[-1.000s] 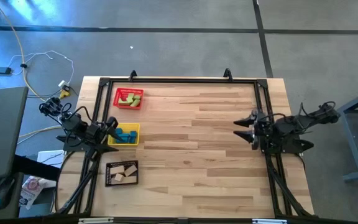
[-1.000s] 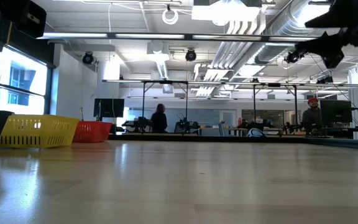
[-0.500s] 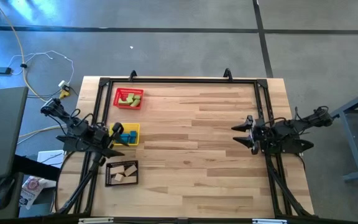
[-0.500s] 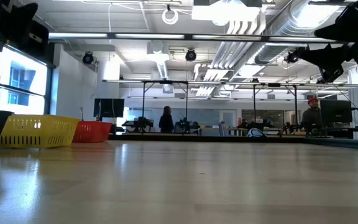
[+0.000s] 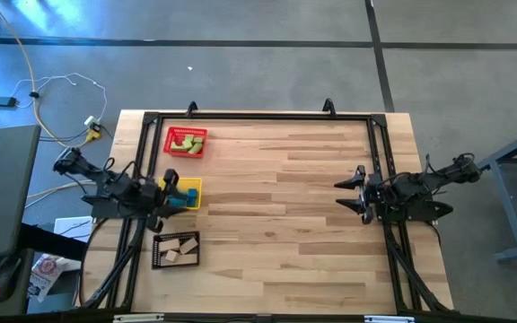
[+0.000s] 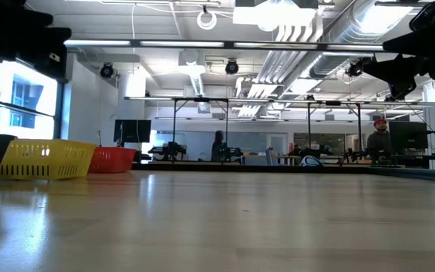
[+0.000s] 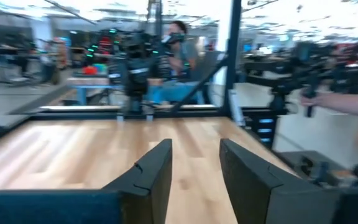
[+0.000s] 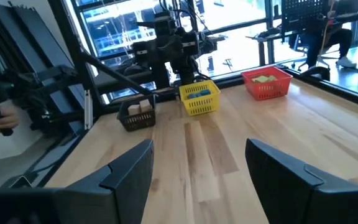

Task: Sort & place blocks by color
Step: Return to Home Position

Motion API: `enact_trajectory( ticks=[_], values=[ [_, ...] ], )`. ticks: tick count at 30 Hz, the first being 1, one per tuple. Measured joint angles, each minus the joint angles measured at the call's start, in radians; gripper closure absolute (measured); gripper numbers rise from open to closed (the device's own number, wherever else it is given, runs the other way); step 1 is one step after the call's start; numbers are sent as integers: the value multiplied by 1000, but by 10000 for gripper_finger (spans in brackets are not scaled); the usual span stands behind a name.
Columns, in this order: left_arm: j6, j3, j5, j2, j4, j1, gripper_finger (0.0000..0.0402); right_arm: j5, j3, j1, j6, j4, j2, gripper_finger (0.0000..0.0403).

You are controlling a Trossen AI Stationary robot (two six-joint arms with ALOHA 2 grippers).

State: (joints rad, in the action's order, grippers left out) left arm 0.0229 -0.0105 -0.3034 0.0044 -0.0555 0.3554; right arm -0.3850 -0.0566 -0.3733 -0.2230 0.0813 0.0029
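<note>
Evidently, the left arm is still moving near the yellow tray while the right arm is sitting at the side of the pale wooden bench [image 5: 285, 224], the left tool [image 7: 196, 146] closing and right tool [image 8: 199, 146] gaping, both gripping nothing. Near the left tool, the red mesh tray [image 8: 267, 88] is holding light green toy blocks [image 8: 265, 78], the yellow mesh tray [image 8: 199, 106] blue toy blocks [image 8: 197, 94], and the black mesh tray [image 8: 138, 118] tan wooden toy blocks [image 8: 140, 106].

Wood table [image 5: 285, 206] bears red tray [image 5: 170, 142], yellow tray [image 5: 198, 186], black tray [image 5: 156, 252].
</note>
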Motion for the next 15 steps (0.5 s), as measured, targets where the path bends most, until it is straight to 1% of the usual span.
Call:
enact_trajectory(
  ticks=[7, 10, 15],
  values=[
    [-83, 0, 37, 4, 6, -128, 305, 5, 0, 0, 49, 2, 2, 163],
    [-110, 0, 39, 4, 6, -156, 312, 4, 0, 0, 72, 2, 2, 163],
    [-114, 0, 39, 4, 6, -175, 316, 4, 0, 0, 119, 3, 2, 163]
  ],
)
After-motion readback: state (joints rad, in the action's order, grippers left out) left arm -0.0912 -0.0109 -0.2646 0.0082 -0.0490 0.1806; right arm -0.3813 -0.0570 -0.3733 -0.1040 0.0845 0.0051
